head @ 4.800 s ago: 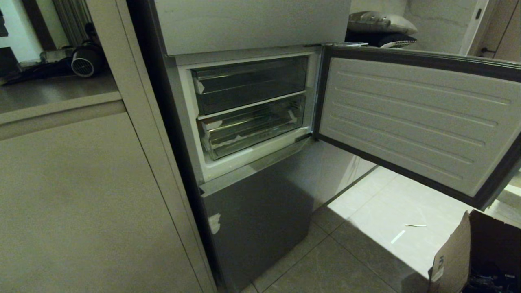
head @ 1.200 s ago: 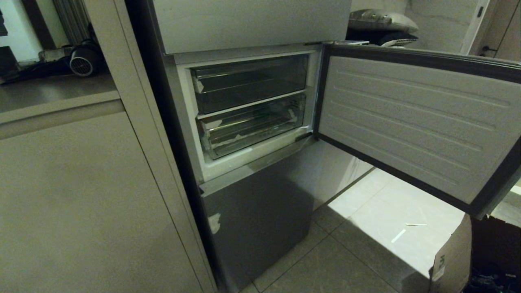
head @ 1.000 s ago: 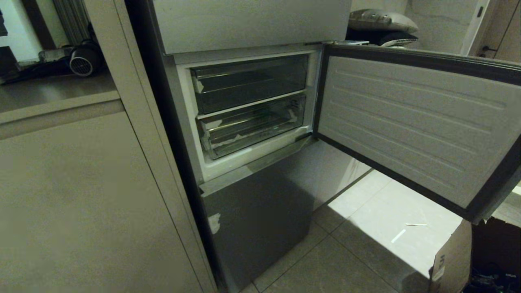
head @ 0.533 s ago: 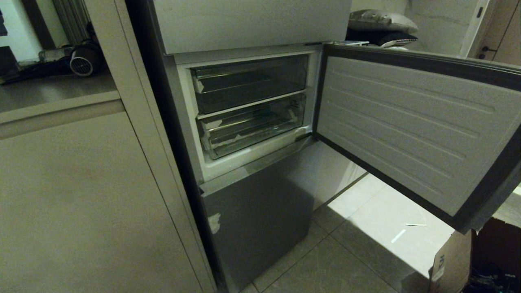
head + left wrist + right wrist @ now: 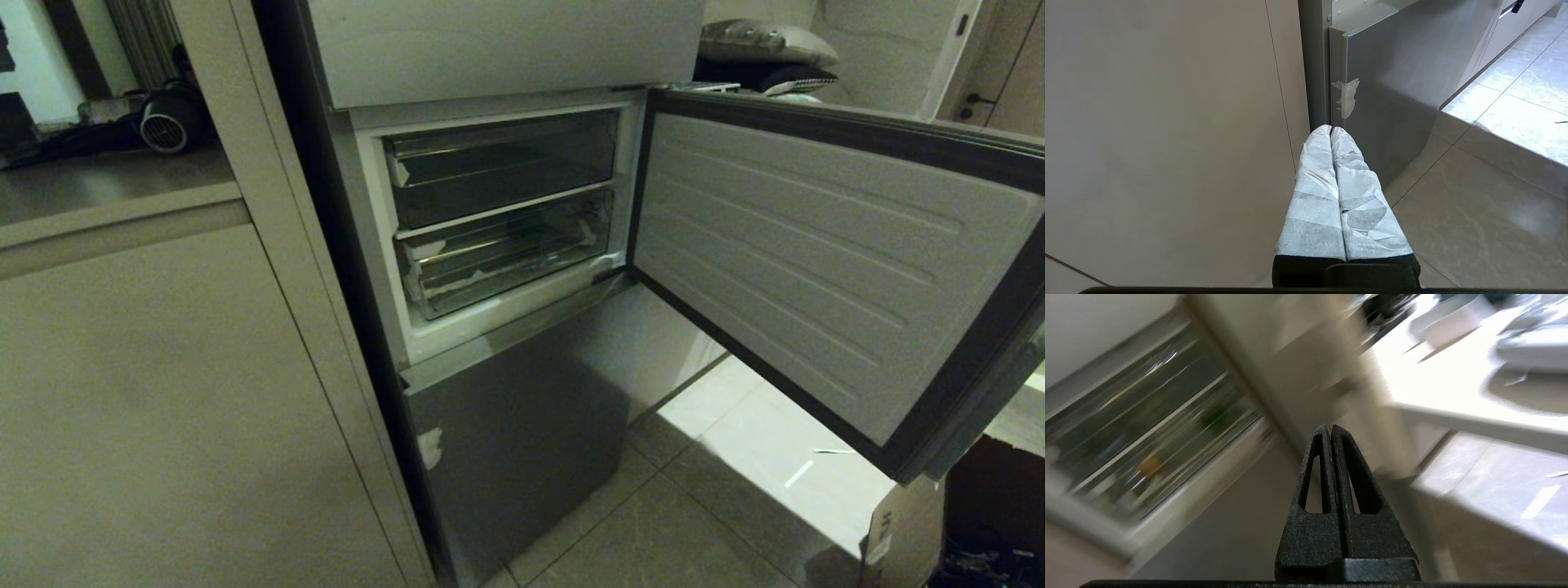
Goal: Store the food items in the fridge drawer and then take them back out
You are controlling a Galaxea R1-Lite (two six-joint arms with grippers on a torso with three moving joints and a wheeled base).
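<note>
The wide clear-plastic fridge drawer with white tape scraps sits pushed in, below the darker smoky drawer, behind the open grey fridge door. In the blurred right wrist view, green and orange smudges may be food items inside. The black right gripper and the tape-wrapped left gripper have jaws pressed together, holding nothing

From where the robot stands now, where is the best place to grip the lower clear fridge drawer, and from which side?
Probably the thick front lip of the fridge drawer, approached straight from the front: it is pushed in, so only that face is exposed.
</note>
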